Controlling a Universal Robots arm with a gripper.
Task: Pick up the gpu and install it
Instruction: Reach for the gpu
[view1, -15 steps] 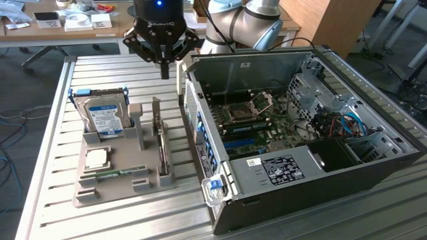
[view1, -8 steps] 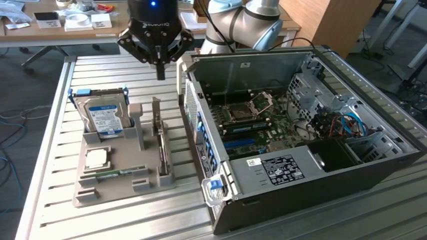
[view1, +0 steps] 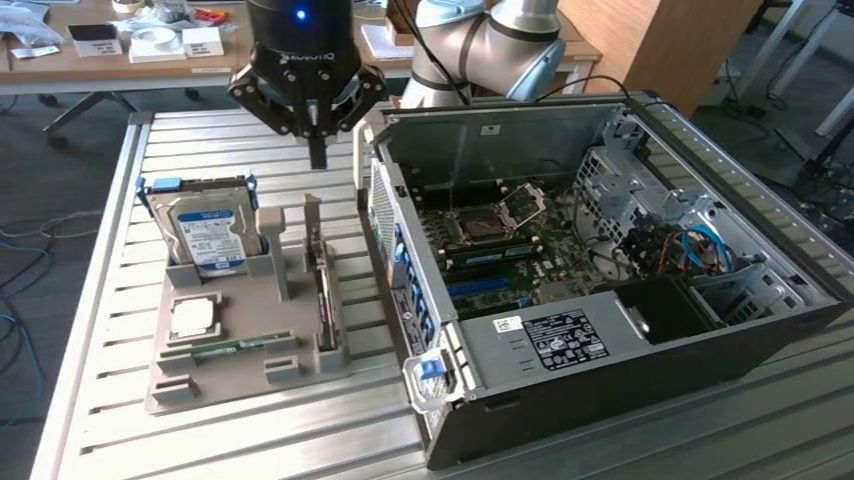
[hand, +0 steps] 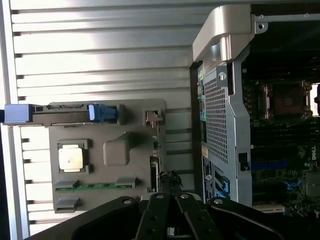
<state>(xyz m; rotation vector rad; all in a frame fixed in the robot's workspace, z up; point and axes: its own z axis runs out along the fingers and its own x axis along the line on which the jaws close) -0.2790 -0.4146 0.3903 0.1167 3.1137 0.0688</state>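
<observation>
Slatted metal table (view1: 200, 140), with the closed gripper (view1: 318, 158) hanging over the graphics card (view1: 320, 270).

On the table you have a grey tray (view1: 214, 385) at the exterior view's left and an open computer case (view1: 747, 330) at its right, just beside each other. The graphics card stands on its edge in a slot along the side of the tray nearest the case, with nothing gripping it. Your gripper is in the air above the far end of that card, clear of it, with its jaws shut together and nothing between them. In the same tray a hard drive (view1: 211, 235) with a blue label stands upright, a square processor chip (view1: 194, 318) lies flat in front of it, and a thin green memory stick (view1: 240, 347) lies nearer the front edge. Inside the case you can see the motherboard (view1: 521, 250).
</observation>
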